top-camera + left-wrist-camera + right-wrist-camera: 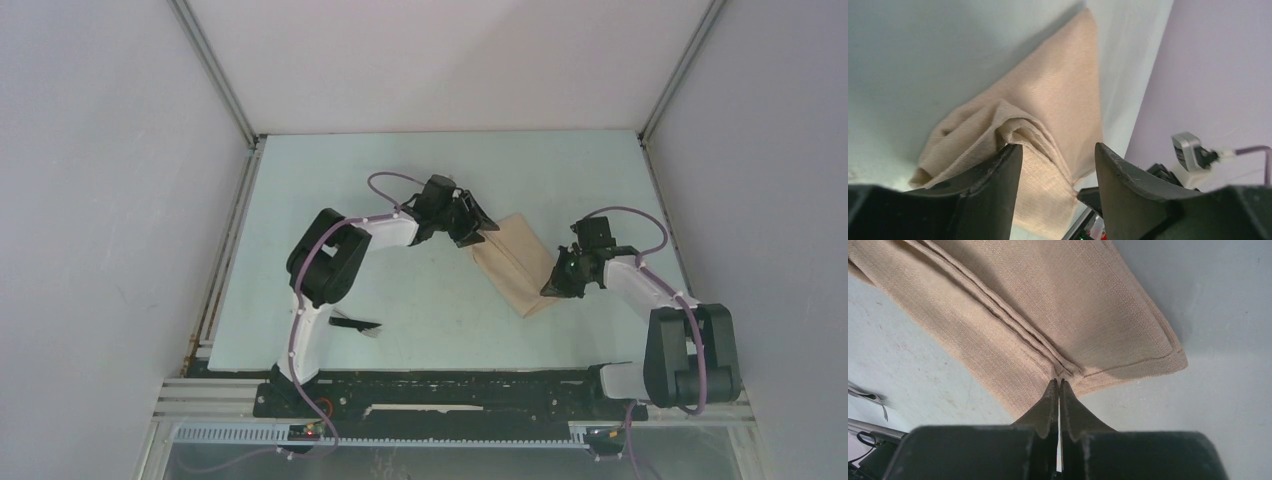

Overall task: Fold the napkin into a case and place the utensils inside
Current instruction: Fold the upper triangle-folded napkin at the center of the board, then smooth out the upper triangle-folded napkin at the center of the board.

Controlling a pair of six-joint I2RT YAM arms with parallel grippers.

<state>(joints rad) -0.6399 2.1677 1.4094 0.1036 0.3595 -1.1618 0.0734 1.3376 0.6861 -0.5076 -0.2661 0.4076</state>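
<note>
Centrally, folded napkin (515, 265) on pale mint table (400, 180), grey walls (100, 200) around.

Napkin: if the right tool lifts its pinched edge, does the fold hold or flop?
Probably flops: the napkin is soft woven cloth, bunched and wrinkled beside the left tool. Layers may slide apart, since the right tool pinches only one spot at the hem. Likely light, being thin.

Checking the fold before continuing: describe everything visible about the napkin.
The napkin is tan woven cloth with stitched hems, folded into a layered strip lying on the pale table. One end is bunched at the open left tool; the right tool is shut on its hemmed edges.
</note>
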